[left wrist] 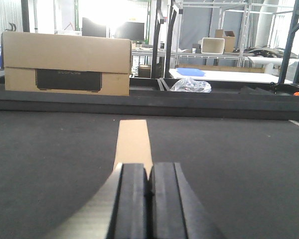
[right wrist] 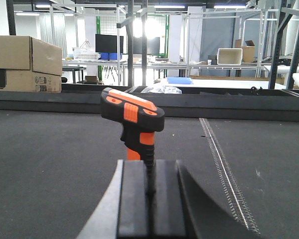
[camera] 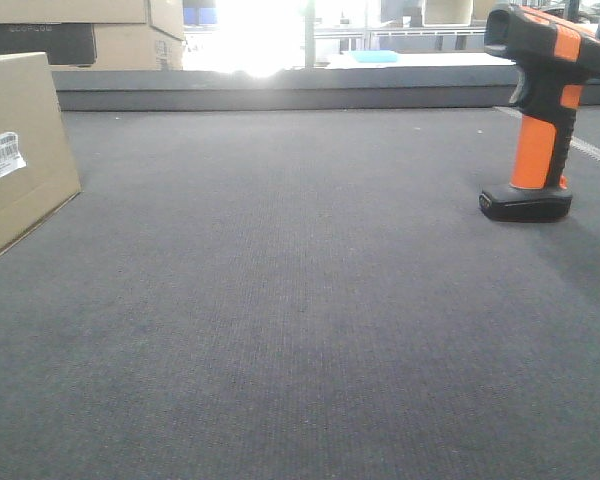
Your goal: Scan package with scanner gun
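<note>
Package and scanner gun wait at opposite sides

Package (camera: 20, 150) sits at the left edge of our dark tabletop (camera: 300, 330), its white barcode label (camera: 2, 154) facing the middle. We see the scanner gun (camera: 542, 110) upright on its black base, well apart at the right. Our left hand (left wrist: 148, 191) is closed on nothing, and so is our right hand (right wrist: 149, 189) (the scanner stands just beyond it). Stacked cardboard boxes (left wrist: 66, 63) rest at the far edge
</note>
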You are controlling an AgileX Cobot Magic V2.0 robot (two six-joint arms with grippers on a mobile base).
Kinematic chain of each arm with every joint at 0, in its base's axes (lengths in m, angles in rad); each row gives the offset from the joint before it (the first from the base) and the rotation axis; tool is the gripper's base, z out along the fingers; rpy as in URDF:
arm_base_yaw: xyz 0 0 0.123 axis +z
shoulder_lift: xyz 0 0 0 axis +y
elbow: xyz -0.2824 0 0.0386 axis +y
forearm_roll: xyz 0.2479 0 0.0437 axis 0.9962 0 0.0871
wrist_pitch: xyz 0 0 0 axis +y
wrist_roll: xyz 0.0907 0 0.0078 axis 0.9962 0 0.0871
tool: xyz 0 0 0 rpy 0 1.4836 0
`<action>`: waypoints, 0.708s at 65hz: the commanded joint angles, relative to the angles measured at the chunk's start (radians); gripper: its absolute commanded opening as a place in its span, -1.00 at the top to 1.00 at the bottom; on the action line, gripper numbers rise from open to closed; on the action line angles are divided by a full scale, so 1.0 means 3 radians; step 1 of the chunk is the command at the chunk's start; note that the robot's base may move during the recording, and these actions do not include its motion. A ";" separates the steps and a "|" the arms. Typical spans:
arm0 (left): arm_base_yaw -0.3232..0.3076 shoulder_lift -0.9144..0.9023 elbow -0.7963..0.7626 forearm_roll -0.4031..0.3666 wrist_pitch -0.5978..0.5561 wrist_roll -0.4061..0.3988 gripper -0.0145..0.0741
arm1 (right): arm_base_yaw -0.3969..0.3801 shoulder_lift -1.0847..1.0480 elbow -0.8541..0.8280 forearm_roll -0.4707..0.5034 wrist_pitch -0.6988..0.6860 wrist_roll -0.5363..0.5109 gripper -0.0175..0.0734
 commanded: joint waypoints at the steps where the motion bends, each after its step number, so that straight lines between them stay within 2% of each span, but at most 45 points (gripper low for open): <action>1: 0.0004 -0.0041 0.0151 0.0068 -0.0223 0.0007 0.92 | -0.0021 -0.0011 0.0012 0.0014 -0.0093 -0.0010 0.97; 7: 0.0004 -0.0128 0.0448 0.0046 -0.0448 0.0100 0.92 | -0.0021 -0.0011 0.0012 0.0014 -0.0093 -0.0010 0.97; 19: 0.0004 -0.0128 0.0879 0.0046 -0.0653 0.0100 0.92 | -0.0021 -0.0011 0.0012 0.0014 -0.0099 -0.0010 0.97; 31: 0.0004 -0.0128 0.1174 0.0011 -0.1227 0.0100 0.92 | -0.0021 -0.0011 0.0012 0.0014 -0.0099 -0.0010 0.97; 35: 0.0004 -0.0128 0.1174 -0.0020 -0.1071 0.0100 0.92 | -0.0021 -0.0011 0.0012 0.0014 -0.0099 -0.0010 0.97; 46: 0.0004 -0.0128 0.1174 -0.0020 -0.1058 0.0100 0.92 | -0.0021 -0.0011 0.0012 0.0014 -0.0099 -0.0010 0.97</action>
